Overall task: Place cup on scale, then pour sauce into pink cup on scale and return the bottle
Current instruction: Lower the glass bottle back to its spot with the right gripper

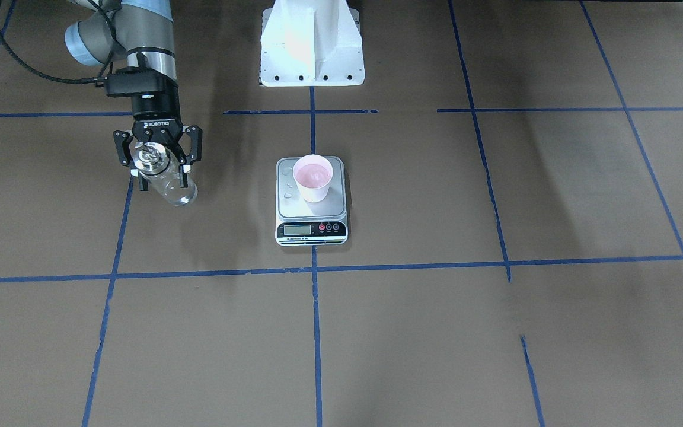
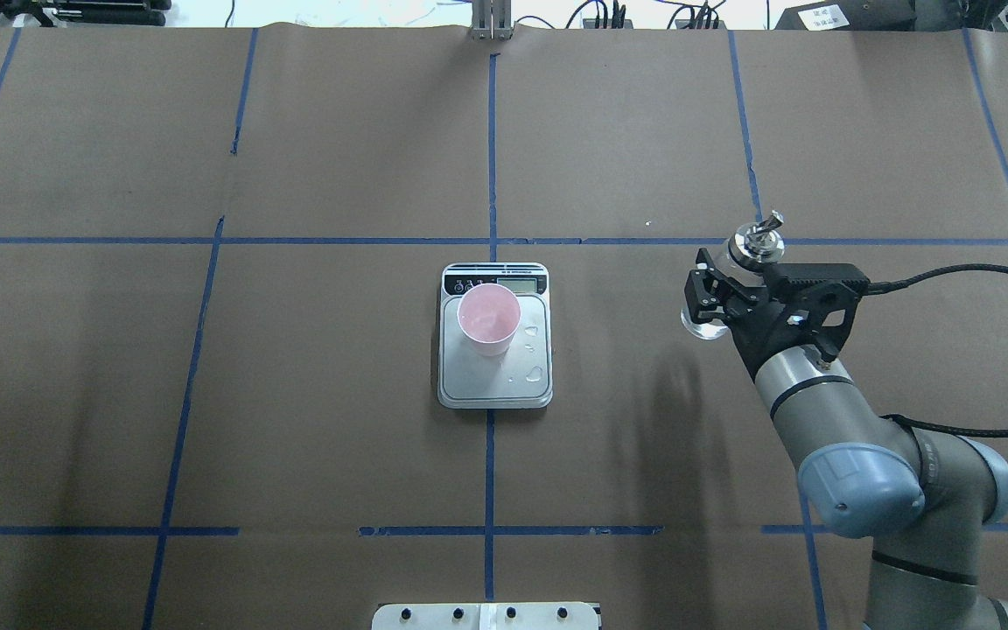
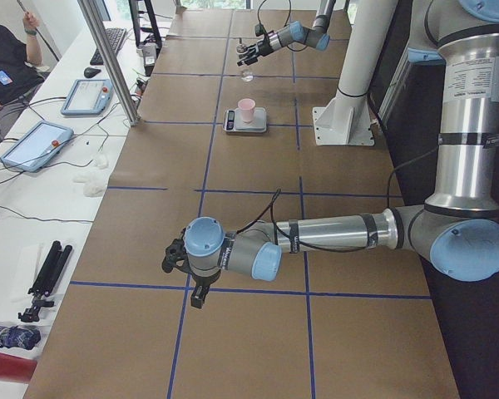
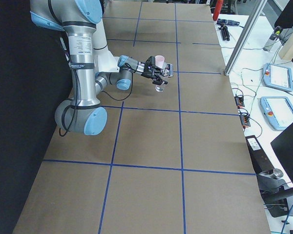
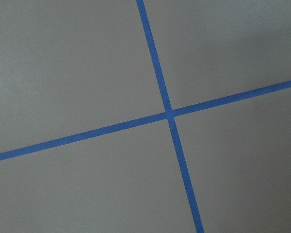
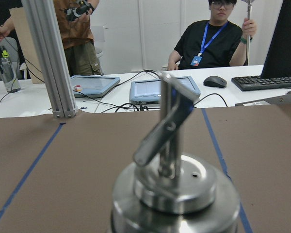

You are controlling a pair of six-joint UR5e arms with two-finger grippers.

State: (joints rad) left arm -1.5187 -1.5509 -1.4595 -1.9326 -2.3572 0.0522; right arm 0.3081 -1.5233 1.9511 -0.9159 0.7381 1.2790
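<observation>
The pink cup [image 1: 313, 177] stands upright on the silver platform of the scale [image 1: 294, 206], with liquid inside it. In the overhead view the cup [image 2: 488, 317] sits toward the display end of the scale [image 2: 495, 387]. My right gripper [image 1: 158, 159] is shut on the clear bottle [image 1: 171, 182], off to the robot's right of the scale. The bottle [image 2: 756, 241] is tilted, silver cap uppermost. The cap and spout [image 6: 174, 174] fill the right wrist view. My left gripper [image 3: 183, 264] shows only in the exterior left view, high over the table far from the scale; I cannot tell its state.
Water drops [image 2: 535, 374] lie on the scale platform beside the cup. The white arm mount [image 1: 312, 47] stands behind the scale. Blue tape lines [image 5: 167, 114] cross the brown table. Seated people, tablets and an aluminium post [image 6: 51, 58] are beyond the far table edge.
</observation>
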